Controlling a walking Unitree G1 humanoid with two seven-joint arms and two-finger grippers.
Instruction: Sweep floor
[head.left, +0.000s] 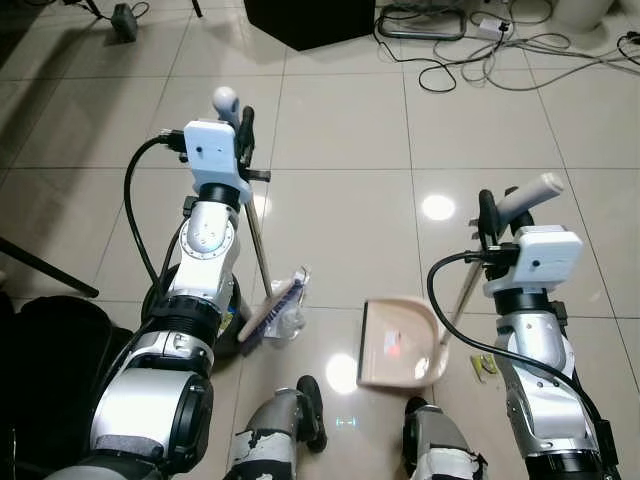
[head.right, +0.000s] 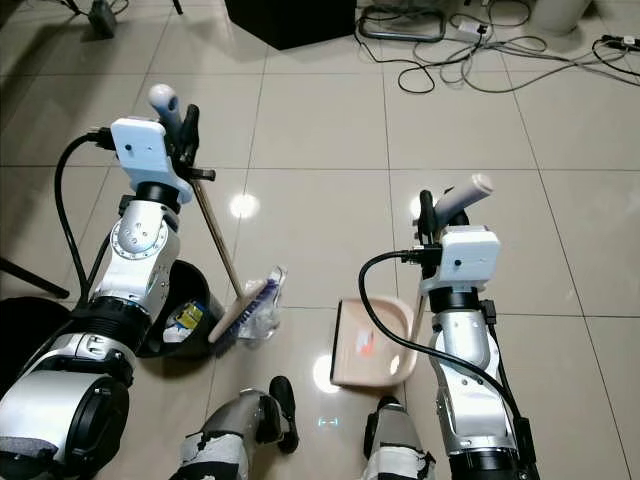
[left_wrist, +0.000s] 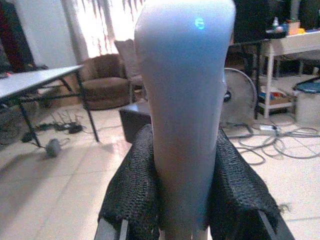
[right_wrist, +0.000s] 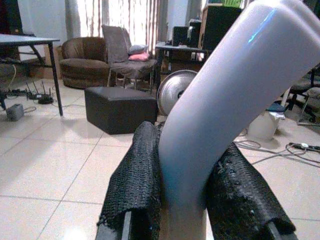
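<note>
My left gripper (head.left: 241, 128) is shut on the grey top of the broom handle (left_wrist: 185, 100), whose thin shaft slants down to the brush head (head.left: 262, 315) on the tiles. A crumpled clear plastic wrapper (head.left: 292, 303) lies against the bristles. To the right, a beige dustpan (head.left: 385, 322) rests on the floor with a small red scrap (head.left: 392, 350) inside. My right gripper (head.left: 489, 216) is shut on the dustpan's white handle (right_wrist: 225, 100); black fingers (right_wrist: 135, 180) press it from both sides.
A black bin (head.right: 185, 310) with rubbish stands by my left leg, beside a black bag (head.left: 50, 350). A yellow-green scrap (head.left: 485, 365) lies right of the dustpan. Cables (head.left: 480, 50) and a black box (head.left: 310, 20) sit far ahead. My feet (head.left: 310, 405) are just behind the pan.
</note>
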